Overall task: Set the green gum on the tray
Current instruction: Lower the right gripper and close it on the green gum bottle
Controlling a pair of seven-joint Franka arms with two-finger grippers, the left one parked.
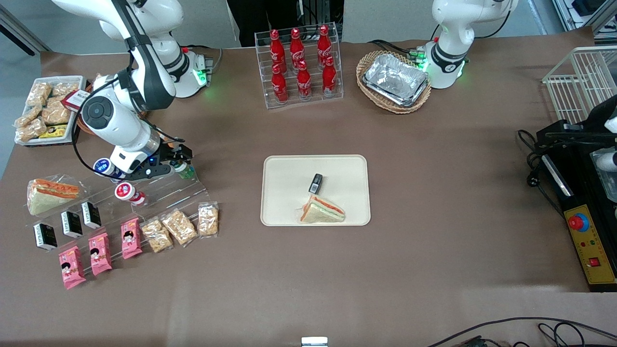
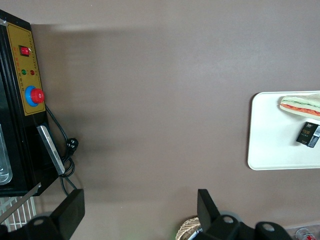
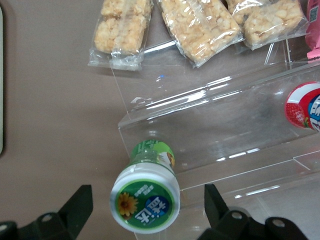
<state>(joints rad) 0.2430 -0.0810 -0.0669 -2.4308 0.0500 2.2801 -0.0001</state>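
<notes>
The green gum (image 1: 184, 169) is a small bottle with a white-rimmed green lid standing at the end of a clear acrylic stepped stand (image 1: 159, 190). The right wrist view looks down on the gum's lid (image 3: 146, 197), which carries a flower mark. My gripper (image 1: 177, 163) hangs well above the gum and is open. In the wrist view the gripper (image 3: 147, 194) has one black finger on each side of the lid, with a gap on both sides. The cream tray (image 1: 289, 193) lies at the table's middle, toward the parked arm from the gum, and also shows in the left wrist view (image 2: 270, 145).
A sandwich (image 1: 322, 210) and a small black box (image 1: 315, 183) lie on the tray. A red-lidded bottle (image 1: 126, 192) and a blue-lidded bottle (image 1: 102, 166) share the stand. Cereal bar packs (image 1: 179, 226) lie nearer the camera. Farther back stand a cola rack (image 1: 301, 67) and a wicker basket (image 1: 393, 82).
</notes>
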